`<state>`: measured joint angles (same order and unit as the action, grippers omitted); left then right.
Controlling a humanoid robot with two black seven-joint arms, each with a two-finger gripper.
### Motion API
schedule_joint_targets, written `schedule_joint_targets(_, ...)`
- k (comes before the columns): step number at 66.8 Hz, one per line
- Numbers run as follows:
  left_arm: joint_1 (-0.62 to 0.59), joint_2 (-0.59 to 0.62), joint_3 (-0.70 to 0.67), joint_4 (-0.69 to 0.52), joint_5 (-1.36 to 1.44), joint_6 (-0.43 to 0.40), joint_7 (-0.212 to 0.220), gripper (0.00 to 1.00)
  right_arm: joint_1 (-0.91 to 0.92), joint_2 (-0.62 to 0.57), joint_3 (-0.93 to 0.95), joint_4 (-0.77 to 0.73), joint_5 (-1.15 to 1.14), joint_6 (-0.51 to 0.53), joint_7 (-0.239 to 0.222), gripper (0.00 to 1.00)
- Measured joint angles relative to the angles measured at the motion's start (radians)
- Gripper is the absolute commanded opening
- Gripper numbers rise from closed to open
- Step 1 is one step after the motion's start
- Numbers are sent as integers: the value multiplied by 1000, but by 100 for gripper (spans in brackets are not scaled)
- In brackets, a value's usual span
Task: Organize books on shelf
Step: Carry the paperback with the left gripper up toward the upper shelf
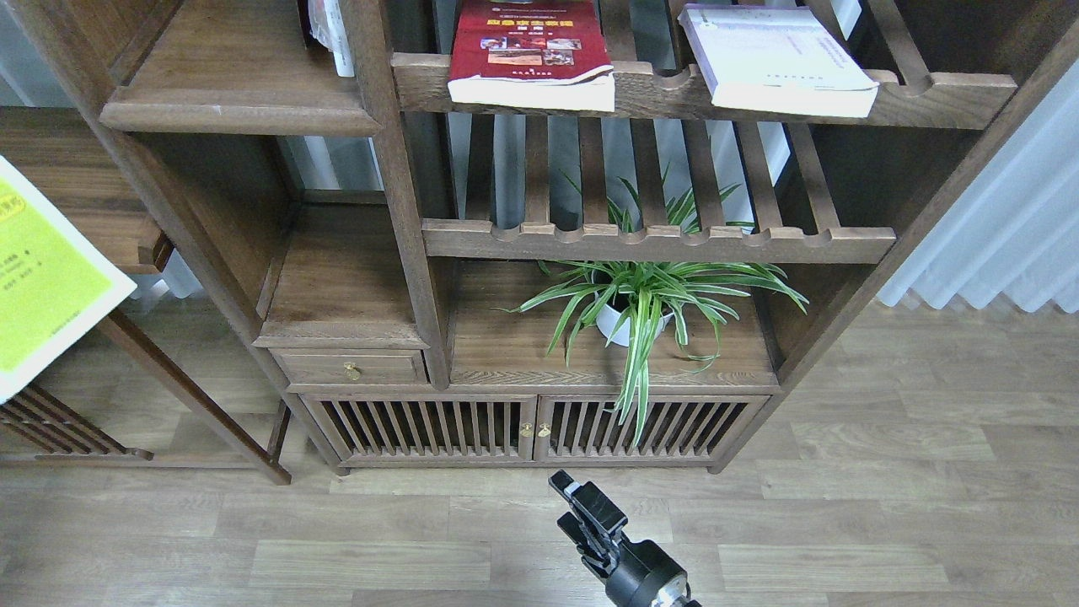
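Observation:
The dark red book [529, 52] lies flat on the top slatted rack, its lower edge overhanging the notched rail. To its right, on the same rack, lies the pale lavender-white book [775, 57]. The yellow-green book [46, 282] hangs tilted in the air at the left edge; what holds it is out of frame. The solid board shelf [240, 105] with a moulded front edge is at top left, with something white [330, 34] upright at its right end. My right gripper [573, 504] is low over the floor in front of the cabinet, dark and small. My left gripper is out of view.
A potted spider plant [645, 303] stands on the low cabinet top [506, 354] under the lower slatted rack [657, 244]. A small drawer [352, 368] and slatted cabinet doors [531, 428] sit below. A second wooden stand [84, 211] is at far left. White curtains [1003, 253] hang at right.

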<state>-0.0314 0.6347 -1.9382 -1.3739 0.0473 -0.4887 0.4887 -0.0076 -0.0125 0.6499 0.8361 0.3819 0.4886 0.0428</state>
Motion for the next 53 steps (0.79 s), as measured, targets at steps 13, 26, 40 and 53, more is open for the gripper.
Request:
schedule_joint_targets(13, -161, 82, 48, 82, 26, 0, 0, 4, 0, 0, 5, -10, 0, 0, 0, 99)
schedule_joint_targets(26, -341, 145, 172, 133, 82, 0, 0, 4, -1, 0, 5, -11, 0, 0, 0, 99)
schedule_joint_targets(40, -569, 155, 332, 170, 149, 0, 0, 4, -2, 9, 4, -11, 0, 0, 0, 99)
schedule_joint_targets(53, -737, 152, 436, 223, 196, 0, 0, 4, -2, 10, 4, -11, 0, 0, 0, 99)
